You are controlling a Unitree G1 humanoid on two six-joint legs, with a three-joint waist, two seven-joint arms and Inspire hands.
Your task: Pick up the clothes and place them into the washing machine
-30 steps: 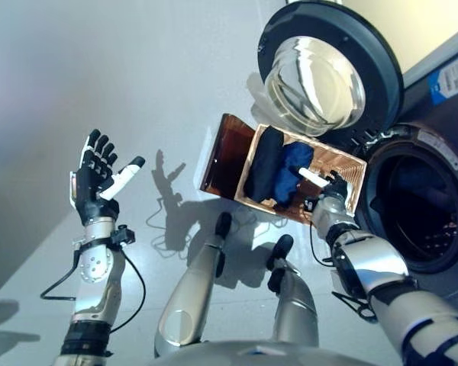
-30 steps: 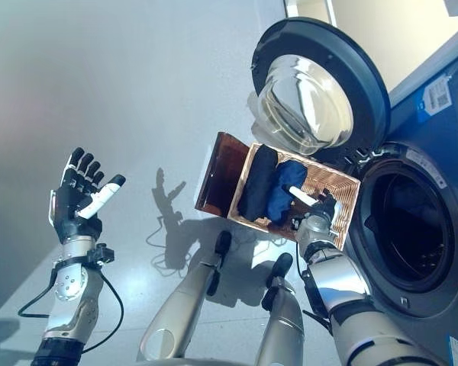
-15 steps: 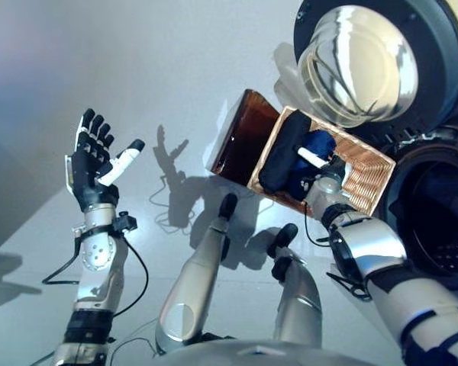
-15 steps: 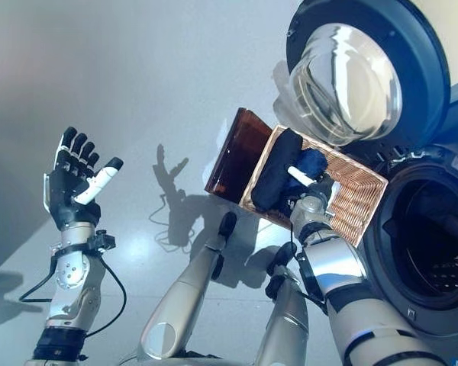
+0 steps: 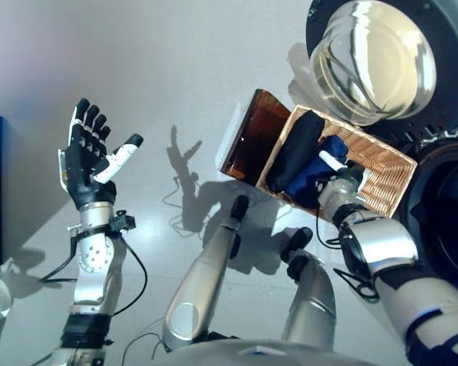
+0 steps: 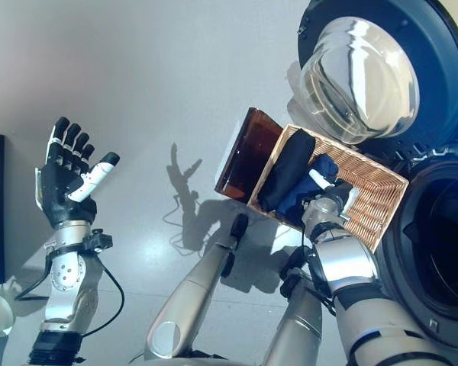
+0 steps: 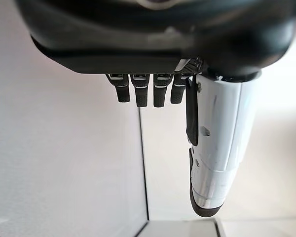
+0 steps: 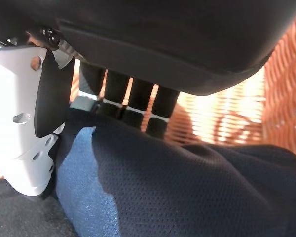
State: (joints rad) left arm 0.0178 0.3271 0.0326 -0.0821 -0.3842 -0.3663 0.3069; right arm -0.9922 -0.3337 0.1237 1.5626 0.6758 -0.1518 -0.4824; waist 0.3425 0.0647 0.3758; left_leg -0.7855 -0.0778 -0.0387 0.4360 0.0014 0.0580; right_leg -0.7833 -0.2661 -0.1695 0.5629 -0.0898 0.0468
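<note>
You've got two garments in one basket point(image 6: 382, 200): black garment point(image 6: 287, 168), blue garment point(image 8: 153, 173). Right hand point(image 6: 330, 195) fingers reach onto the blue; grip can't tell. Left hand point(image 5: 88, 160) raised, fingers spread.

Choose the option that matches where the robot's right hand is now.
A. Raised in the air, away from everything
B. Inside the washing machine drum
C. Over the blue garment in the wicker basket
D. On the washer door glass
C: the right hand reaches into the wicker basket, its fingers down on the blue garment.

no readable text, labels or numbers
</note>
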